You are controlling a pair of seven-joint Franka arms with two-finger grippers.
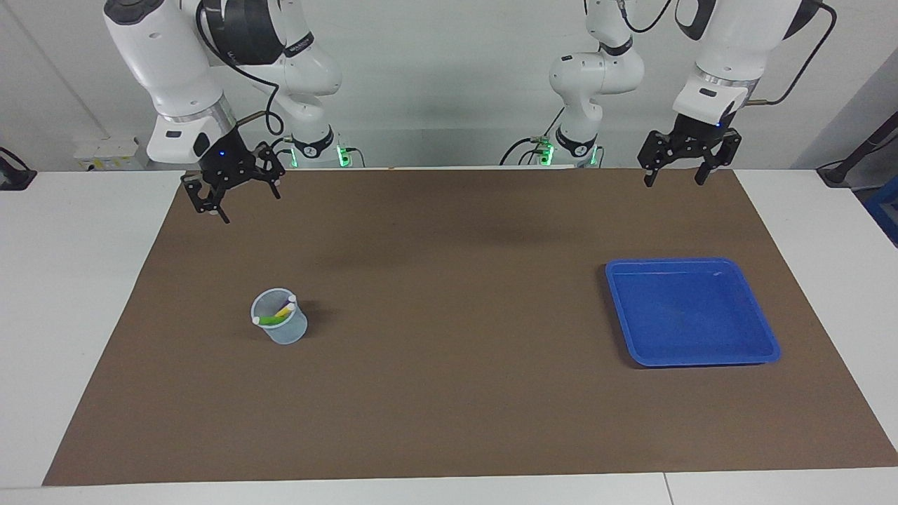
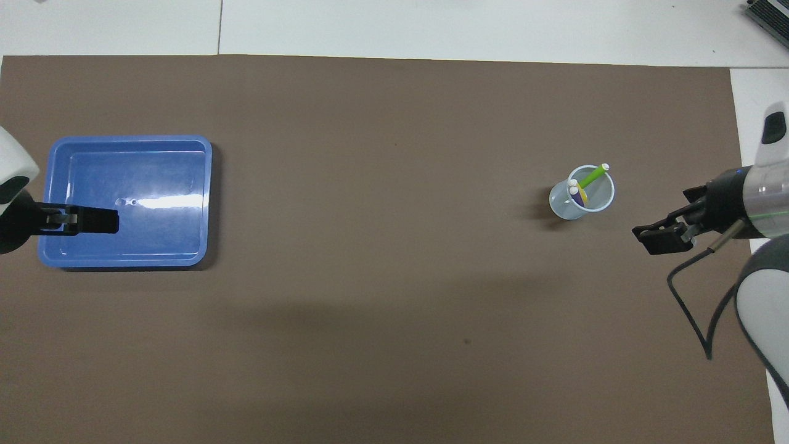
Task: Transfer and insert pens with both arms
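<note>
Pens [image 2: 582, 185] stand in the translucent cup [image 1: 280, 326], lower left of the facing view. My left gripper [image 1: 679, 163] and right gripper [image 1: 235, 191] hang open, empty. Pens look light, stiff, slippery; I would grip mid-barrel.

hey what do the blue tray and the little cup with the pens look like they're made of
Blue tray: probably glossy moulded plastic; a bright streak of glare lies across its floor, and its rim and corners are rounded.
Cup: probably translucent, pale bluish plastic; the pens show faintly through its wall.
</note>
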